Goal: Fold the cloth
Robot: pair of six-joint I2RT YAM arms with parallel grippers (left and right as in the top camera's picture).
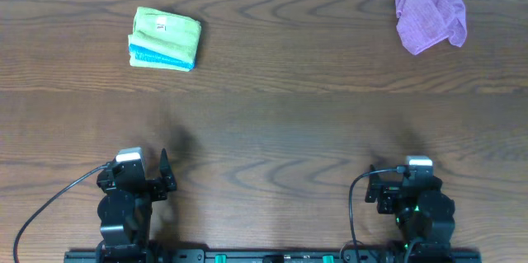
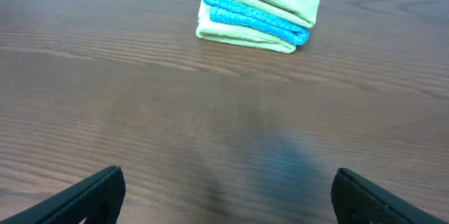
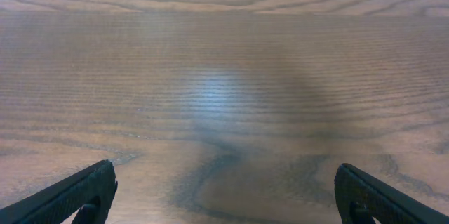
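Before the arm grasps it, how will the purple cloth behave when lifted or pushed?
The purple cloth lies crumpled in soft folds, so it will probably hang limp when lifted. It looks thin, so likely light. Pushed on the table, it may bunch rather than slide.

Soft nubby cloth point(image 1: 429, 14); smooth, faintly glossy wood-grain table point(image 1: 272, 123).

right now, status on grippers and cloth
Left gripper open, empty. Right gripper open, empty. Purple cloth crumpled far right, untouched. Folded stack far left, clear of it.
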